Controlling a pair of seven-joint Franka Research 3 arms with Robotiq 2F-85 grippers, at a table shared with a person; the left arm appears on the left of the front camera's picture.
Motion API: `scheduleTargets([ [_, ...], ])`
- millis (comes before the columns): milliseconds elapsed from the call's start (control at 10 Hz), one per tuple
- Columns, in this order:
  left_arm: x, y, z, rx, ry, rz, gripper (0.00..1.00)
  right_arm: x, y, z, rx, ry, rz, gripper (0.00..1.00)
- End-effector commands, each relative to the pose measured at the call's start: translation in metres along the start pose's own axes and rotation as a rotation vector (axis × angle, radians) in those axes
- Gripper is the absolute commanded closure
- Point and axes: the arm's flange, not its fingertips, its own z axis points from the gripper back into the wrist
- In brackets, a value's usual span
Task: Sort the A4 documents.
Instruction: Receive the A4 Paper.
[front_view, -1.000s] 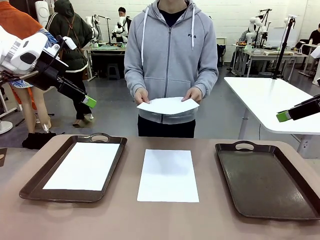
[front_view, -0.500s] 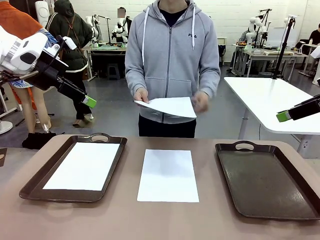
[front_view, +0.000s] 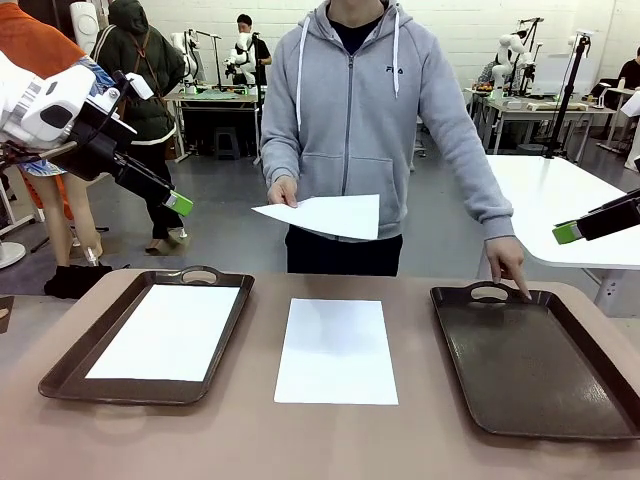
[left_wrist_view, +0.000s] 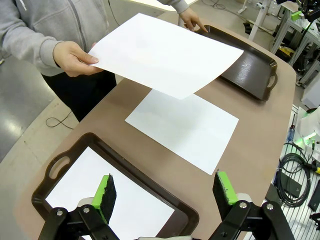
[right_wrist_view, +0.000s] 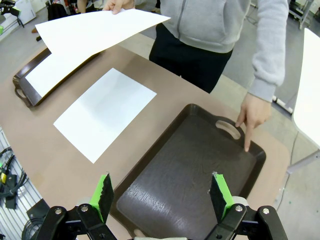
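Left wrist view: middle A4 sheet (left_wrist_view: 182, 130) lies beyond left gripper (left_wrist_view: 165, 186) (released, empty).

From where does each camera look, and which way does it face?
Front: between the arms, facing the person across the table; left gripper, right gripper at edges.
Left wrist: high near the left tray, looking down; own open fingers below.
Right wrist: over the right tray and a pointing hand; own open fingers below.
Shared: the middle sheet.
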Motion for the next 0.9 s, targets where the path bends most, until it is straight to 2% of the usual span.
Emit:
scheduleTargets([
  [0, 0.0005, 0.0000, -0.0002, 0.002, 0.000, -0.002, 0.00, 0.0001, 0.0002, -0.0018, 0.010, -0.003, -0.002, 0.00],
  [800, 0.0005, 0.0000, -0.0002, 0.002, 0.000, -0.002, 0.00, 0.0001, 0.0002, -0.0018, 0.010, -0.003, -0.002, 0.00],
])
